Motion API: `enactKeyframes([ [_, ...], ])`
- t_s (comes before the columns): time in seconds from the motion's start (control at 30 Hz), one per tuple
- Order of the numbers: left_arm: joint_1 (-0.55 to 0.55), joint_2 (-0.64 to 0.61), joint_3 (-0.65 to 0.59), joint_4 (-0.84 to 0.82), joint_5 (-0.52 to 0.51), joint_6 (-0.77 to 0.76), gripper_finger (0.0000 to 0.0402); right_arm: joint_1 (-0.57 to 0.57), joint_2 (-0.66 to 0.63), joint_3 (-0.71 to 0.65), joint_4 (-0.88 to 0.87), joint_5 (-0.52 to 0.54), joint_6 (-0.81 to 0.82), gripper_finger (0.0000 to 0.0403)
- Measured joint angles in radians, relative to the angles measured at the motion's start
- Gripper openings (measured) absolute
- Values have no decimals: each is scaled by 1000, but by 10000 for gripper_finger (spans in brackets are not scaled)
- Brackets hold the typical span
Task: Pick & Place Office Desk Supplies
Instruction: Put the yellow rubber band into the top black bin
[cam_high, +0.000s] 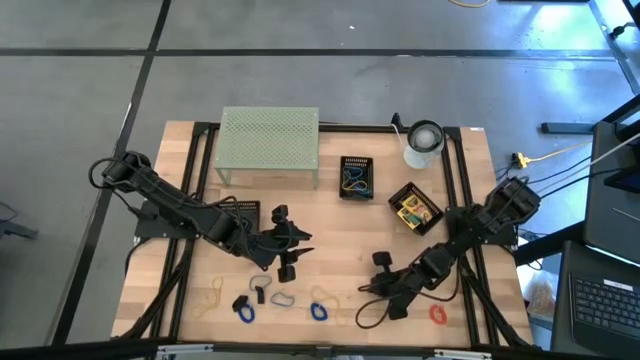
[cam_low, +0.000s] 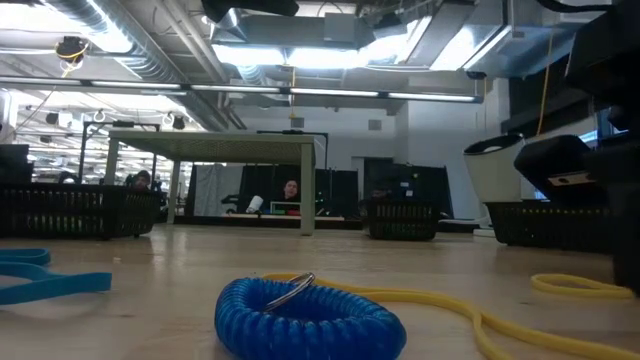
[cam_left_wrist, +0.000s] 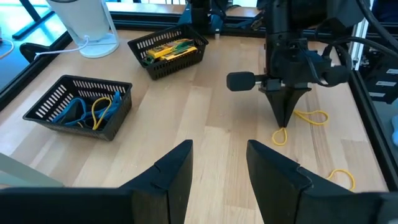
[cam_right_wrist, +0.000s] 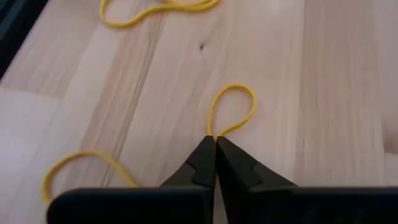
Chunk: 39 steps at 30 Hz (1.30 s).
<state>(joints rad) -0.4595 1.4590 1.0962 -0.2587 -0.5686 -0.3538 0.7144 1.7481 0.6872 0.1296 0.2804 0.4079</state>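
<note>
Right gripper: jaws pinching thin yellow rubber band on wooden desk. Left gripper: jaws spread (empty, above desk).

Grey concrete floor around the wooden table; ceiling strip lights glow.
</note>
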Motion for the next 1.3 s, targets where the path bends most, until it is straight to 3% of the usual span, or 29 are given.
enactKeyframes([
  [0.3, 0, 0, 0, 0, 0, 0, 145, -22, -69, -1, 39, 195, 0, 3],
  [0.67, 0, 0, 0, -1, 0, 0, 145, -82, -285, 2, 83, 406, -5, 2],
  [0.9, 0, 0, 0, 0, 0, 0, 145, -114, -400, 4, 270, 576, -176, 2],
  [1.03, 0, 0, 0, 0, 0, -2, 145, -133, -413, 4, 423, 590, -347, 1],
  [1.3, 1, 0, 0, 2, -83, -2, 145, -211, -414, 5, 589, 430, -498, 1],
])
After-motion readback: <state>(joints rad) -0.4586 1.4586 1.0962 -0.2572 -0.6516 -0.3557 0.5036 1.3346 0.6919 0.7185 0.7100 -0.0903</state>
